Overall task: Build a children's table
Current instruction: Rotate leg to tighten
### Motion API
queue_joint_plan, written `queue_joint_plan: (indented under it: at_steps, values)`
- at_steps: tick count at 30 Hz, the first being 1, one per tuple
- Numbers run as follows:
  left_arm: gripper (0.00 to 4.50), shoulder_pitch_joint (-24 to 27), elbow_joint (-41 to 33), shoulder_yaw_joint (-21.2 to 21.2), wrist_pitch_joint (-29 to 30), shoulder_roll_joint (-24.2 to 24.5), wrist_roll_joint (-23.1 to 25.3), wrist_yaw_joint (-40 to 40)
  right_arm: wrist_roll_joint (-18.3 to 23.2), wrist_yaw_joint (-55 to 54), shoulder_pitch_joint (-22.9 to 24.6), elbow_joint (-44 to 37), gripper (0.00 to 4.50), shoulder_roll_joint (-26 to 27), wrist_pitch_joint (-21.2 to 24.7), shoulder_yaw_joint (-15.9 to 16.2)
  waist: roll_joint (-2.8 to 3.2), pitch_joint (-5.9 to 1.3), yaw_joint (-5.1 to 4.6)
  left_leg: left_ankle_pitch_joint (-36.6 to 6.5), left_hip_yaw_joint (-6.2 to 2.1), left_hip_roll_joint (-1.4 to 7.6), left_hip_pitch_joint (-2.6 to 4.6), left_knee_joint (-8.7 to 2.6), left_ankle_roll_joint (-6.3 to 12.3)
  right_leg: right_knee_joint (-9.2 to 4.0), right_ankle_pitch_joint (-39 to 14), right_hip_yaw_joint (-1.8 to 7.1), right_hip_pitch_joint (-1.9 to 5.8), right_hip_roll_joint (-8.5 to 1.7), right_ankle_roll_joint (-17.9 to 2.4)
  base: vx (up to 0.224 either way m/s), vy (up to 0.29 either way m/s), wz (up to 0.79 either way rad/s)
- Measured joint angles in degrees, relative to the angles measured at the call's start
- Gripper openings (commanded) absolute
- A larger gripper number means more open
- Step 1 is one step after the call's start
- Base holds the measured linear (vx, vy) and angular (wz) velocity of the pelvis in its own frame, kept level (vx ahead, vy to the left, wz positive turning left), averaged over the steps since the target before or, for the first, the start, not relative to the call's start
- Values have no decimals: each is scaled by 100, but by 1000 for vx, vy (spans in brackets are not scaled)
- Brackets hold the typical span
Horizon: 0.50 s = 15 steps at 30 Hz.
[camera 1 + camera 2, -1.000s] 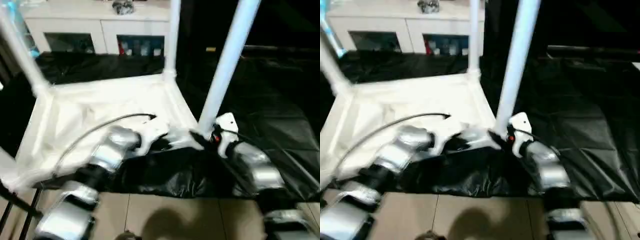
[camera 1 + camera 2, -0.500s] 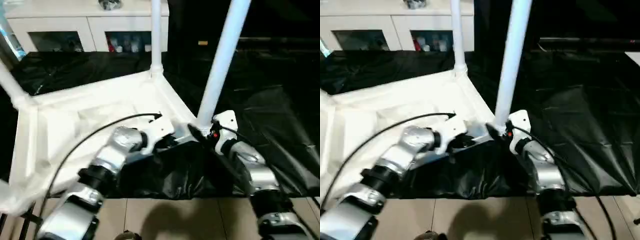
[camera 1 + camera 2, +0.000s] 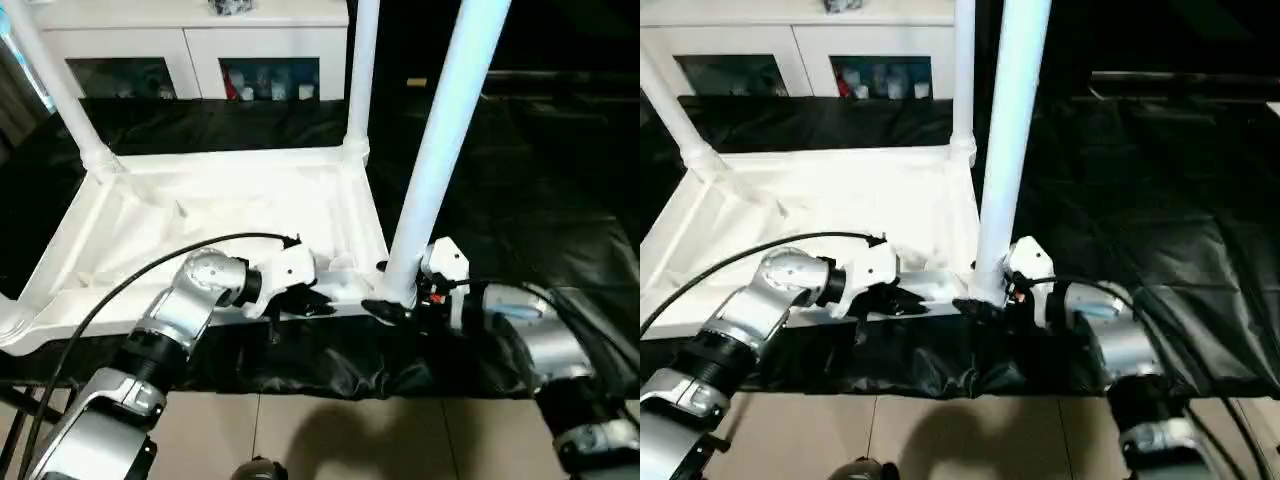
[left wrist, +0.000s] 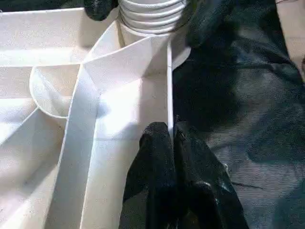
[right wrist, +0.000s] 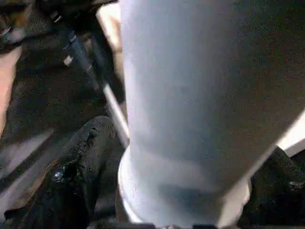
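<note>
The white tabletop point(image 3: 200, 200) lies upside down on black sheeting, ribbed side up. Four white legs stand in its corner sockets: far left point(image 3: 55, 85), far right point(image 3: 362, 70), near right point(image 3: 440, 140) and, at the picture's edge, near left. My left gripper point(image 3: 315, 305) is closed on the tabletop's near rim just left of the near right socket. My right gripper point(image 3: 390, 292) straddles the flared foot of the near right leg point(image 5: 190, 95). It is open, with one black finger point(image 5: 90, 157) on each side of the foot.
A white glass-door cabinet point(image 3: 190, 50) stands behind the tabletop. Black sheeting point(image 3: 540, 180) covers the ground to the right and back, and tiled floor point(image 3: 350, 440) lies in front. A black cable point(image 3: 130, 285) arcs over my left forearm.
The tabletop has turned and shifted with its legs. Both grippers keep their places, the left on the near rim and the right at the near right leg's foot.
</note>
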Motion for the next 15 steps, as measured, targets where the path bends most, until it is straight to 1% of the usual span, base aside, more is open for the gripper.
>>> queue_joint_plan:
  at_steps: [4, 5, 7, 12, 15]
  values:
    - [0, -1, 22, 2, -11, 20, -6, -71, -37, 219, -147, 199, 347, -26, -11, 53, -1, 1, 0, 0, 1, 3, 1, 10, 0, 17, -4, 1, -4, -1, -4, 0, 0, 0]
    - [0, -1, 33, 6, -13, 32, -6, -81, -48, 257, -183, 256, 322, -24, -28, 74, -1, 1, 0, 0, 1, 3, 2, 13, 0, 19, -4, 1, -4, -1, -5, 0, 0, 0]
    - [0, -2, 41, 9, -26, 65, -9, -124, -51, 288, -238, 323, 322, -10, -29, 105, -1, 1, -1, 0, 1, 3, 2, 16, 0, 22, -4, 1, -4, -1, -5, 0, 0, 0]
    - [0, -27, 130, 23, -24, 95, -80, -217, -20, 309, -240, 325, 280, 72, 24, 124, -3, 1, -9, 0, 2, 4, 2, 19, 0, 26, -4, 2, -4, -1, -5, 0, 0, 0]
    - [0, -78, 251, 49, 46, 37, -123, -216, -16, 277, -226, 285, 275, 81, 134, 114, -3, 1, -6, 1, 2, 4, 4, 24, 1, 33, -4, 3, -4, -1, -5, 0, 0, 0]
